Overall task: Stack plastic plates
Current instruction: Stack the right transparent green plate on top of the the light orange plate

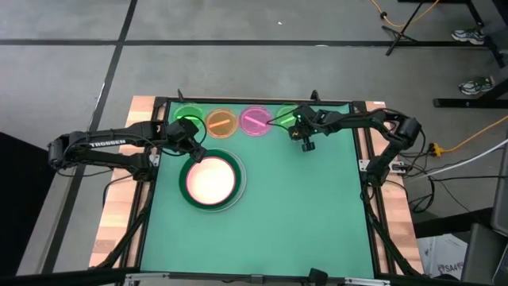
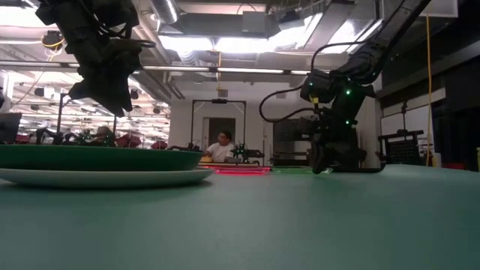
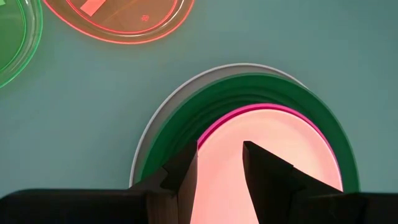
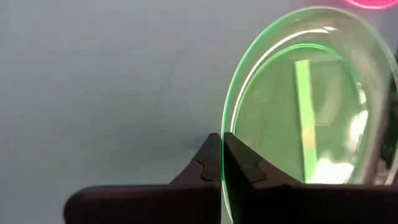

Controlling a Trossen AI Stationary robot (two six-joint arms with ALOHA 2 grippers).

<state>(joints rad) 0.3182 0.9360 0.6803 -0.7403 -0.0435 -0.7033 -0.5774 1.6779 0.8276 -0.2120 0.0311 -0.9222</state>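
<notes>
stack: big white plate lowest, dark green plate on it, magenta plate next, cream plate on top; it sits left of centre on the green tabletop, the nearest thing in the low view.
left pincer: hangs over the far rim of the stack; fingers parted a little, nothing between them, released and touching no plate as far as the wrist view shows.
row at far edge: four small clear plates side by side — green plate, orange plate, pink plate, then a second green plate at the right end, mostly hidden under the arm in the high view.
right pincer: clenched on the rim of that second green plate, fingers pinched tight with the thin edge between them; in the wrist view the plate lies to the right of the fingers and looks tilted up off the tabletop, though I cannot be sure it is clear of it.
key relation: the stack lies toward the robot and to the left of the gripped plate, well apart; the right arm holds the plate, the left arm is already at the stack.
judgement: next move is likely a carry across to the cream top; left pincer may need to back away.
</notes>
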